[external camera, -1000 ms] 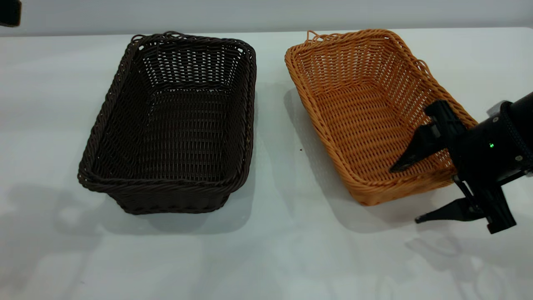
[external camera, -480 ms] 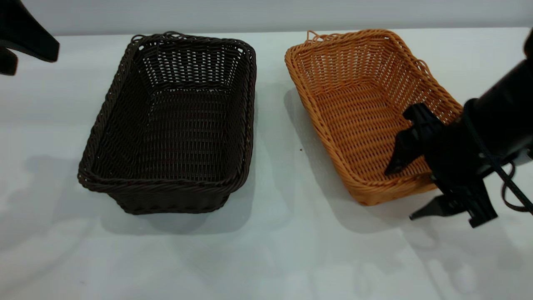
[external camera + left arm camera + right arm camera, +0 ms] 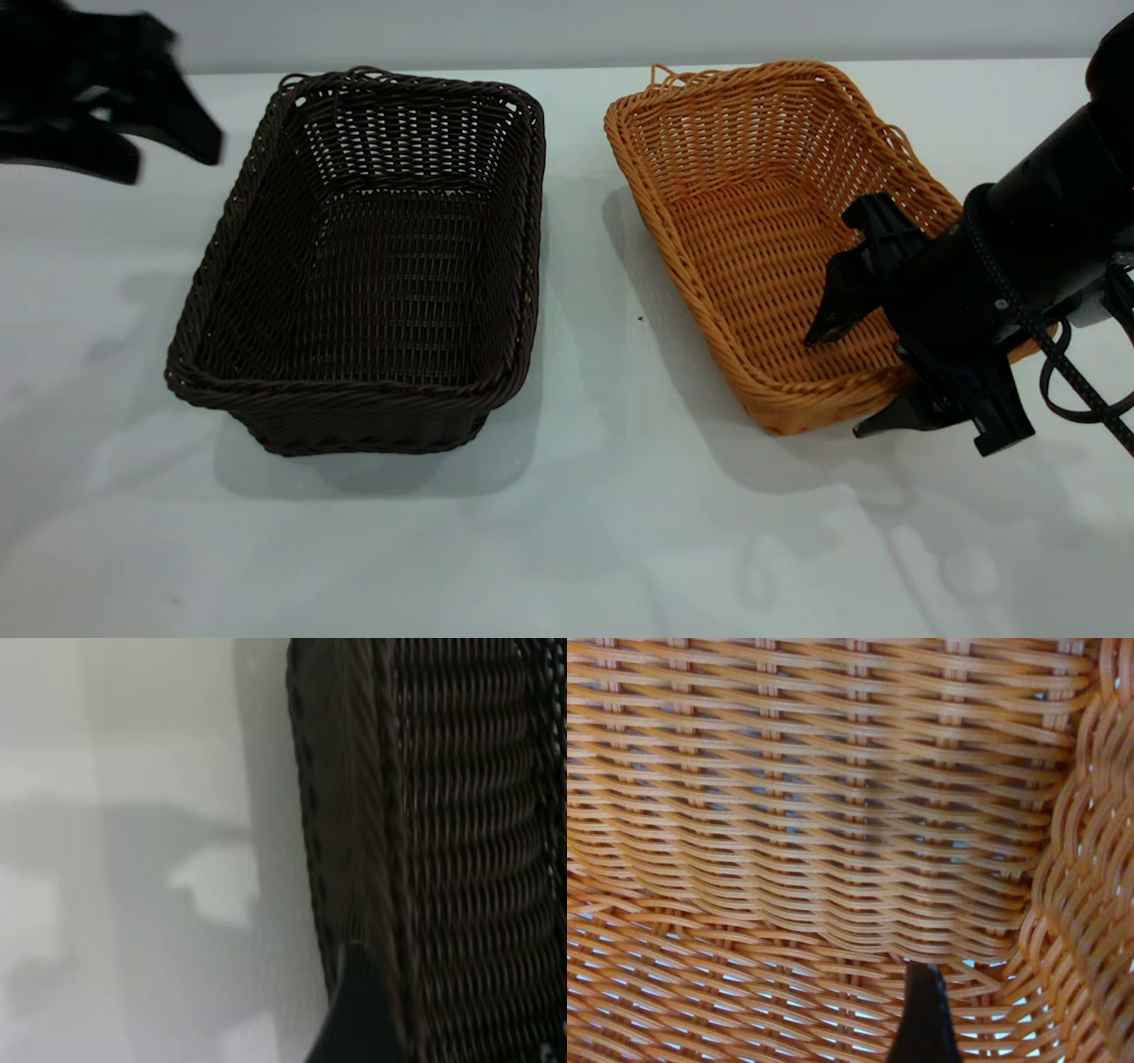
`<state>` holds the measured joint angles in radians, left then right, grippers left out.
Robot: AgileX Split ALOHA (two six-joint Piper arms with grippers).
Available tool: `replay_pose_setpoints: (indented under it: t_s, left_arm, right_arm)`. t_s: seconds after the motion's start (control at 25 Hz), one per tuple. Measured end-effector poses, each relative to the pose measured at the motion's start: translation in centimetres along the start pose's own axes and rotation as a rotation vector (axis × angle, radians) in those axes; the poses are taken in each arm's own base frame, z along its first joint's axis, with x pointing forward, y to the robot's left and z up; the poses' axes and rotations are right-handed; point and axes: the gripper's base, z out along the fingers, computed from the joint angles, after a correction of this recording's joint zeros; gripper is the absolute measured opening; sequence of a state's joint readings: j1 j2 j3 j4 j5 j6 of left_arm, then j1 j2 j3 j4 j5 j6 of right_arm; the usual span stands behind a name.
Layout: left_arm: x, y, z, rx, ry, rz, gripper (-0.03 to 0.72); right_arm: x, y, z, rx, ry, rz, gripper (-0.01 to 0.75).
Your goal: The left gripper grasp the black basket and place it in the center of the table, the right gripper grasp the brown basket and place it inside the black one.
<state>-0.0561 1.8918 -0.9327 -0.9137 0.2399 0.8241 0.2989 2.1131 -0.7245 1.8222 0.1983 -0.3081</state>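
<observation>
Comparing this moment with the two earlier exterior pictures, we record movement on both sides. The left gripper (image 3: pixel 173 159), absent from the table a second ago save for a dark corner at the picture's upper left, has now come in over the table (image 3: pixel 567 532) and hangs just beside the far left corner of the black basket (image 3: pixel 363 266); its fingers appear parted, with nothing between them. Its wrist view looks down along that basket's braided rim and outer wall, one fingertip (image 3: pixel 359 1010) showing near the rim.

The right gripper (image 3: pixel 842 381) has moved inward and now straddles the near right corner of the brown basket (image 3: pixel 762 230): one finger sits inside over the woven floor, the other outside at the near wall, jaws wide and not yet closed on the wicker.

Neither basket has shifted; both rest on the table side by side, well apart from nesting, the black one left of centre.

In our judgement both arms are in their approach, and neither grasp is made. The black basket must be centred first, so the right arm's early positioning risks crowding that move.
</observation>
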Motion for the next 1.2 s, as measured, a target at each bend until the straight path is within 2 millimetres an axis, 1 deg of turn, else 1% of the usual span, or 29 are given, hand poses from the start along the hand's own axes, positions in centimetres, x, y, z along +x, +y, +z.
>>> replay_pose_setpoints:
  t_s: [0.2, 0.32, 0.48, 0.72, 0.8, 0.92, 0.96, 1.04, 1.12, 1.2]
  left_arm:
    - [-0.6, -1.4, 3.5, 0.0, 0.026, 0.039, 0.513]
    - [-0.7, -1.5, 4.2, 0.009, 0.04, 0.034, 0.513]
    - [-0.8, -1.7, 3.9, 0.025, 0.05, 0.044, 0.512]
    - [-1.5, -2.6, 1.3, 0.035, 0.046, 0.103, 0.512]
    - [-1.3, -2.5, 0.8, 0.015, 0.083, 0.119, 0.509]
    - [-0.6, -1.7, 0.4, -0.079, 0.168, 0.108, 0.499]
    - [-0.5, -1.3, 0.4, -0.124, 0.186, 0.112, 0.496]
    - [-0.4, -0.5, 0.5, -0.21, 0.195, 0.068, 0.491]
    - [-0.3, 0.1, 0.8, -0.277, 0.196, 0.059, 0.489]
    - [-0.2, 0.0, 1.5, -0.306, 0.201, 0.055, 0.489]
  right_arm:
    - [0.0, 0.0, 0.0, 0.0, 0.001, -0.008, 0.494]
    - [0.0, 0.0, 0.0, 0.0, 0.001, -0.008, 0.494]
    - [0.0, 0.0, 0.0, -0.001, 0.002, -0.009, 0.494]
    - [0.0, 0.0, 0.0, -0.001, 0.003, -0.009, 0.494]
    - [0.1, 0.0, 0.0, -0.002, 0.006, -0.01, 0.494]
    - [0.1, 0.0, 0.0, -0.004, 0.012, -0.01, 0.494]
    - [0.1, 0.0, 0.0, -0.004, 0.012, -0.01, 0.494]
    - [0.1, 0.0, 0.0, -0.004, 0.012, -0.01, 0.494]
    - [0.1, 0.0, 0.0, -0.004, 0.012, -0.011, 0.494]
    - [0.1, 0.0, 0.0, -0.004, 0.012, -0.012, 0.494]
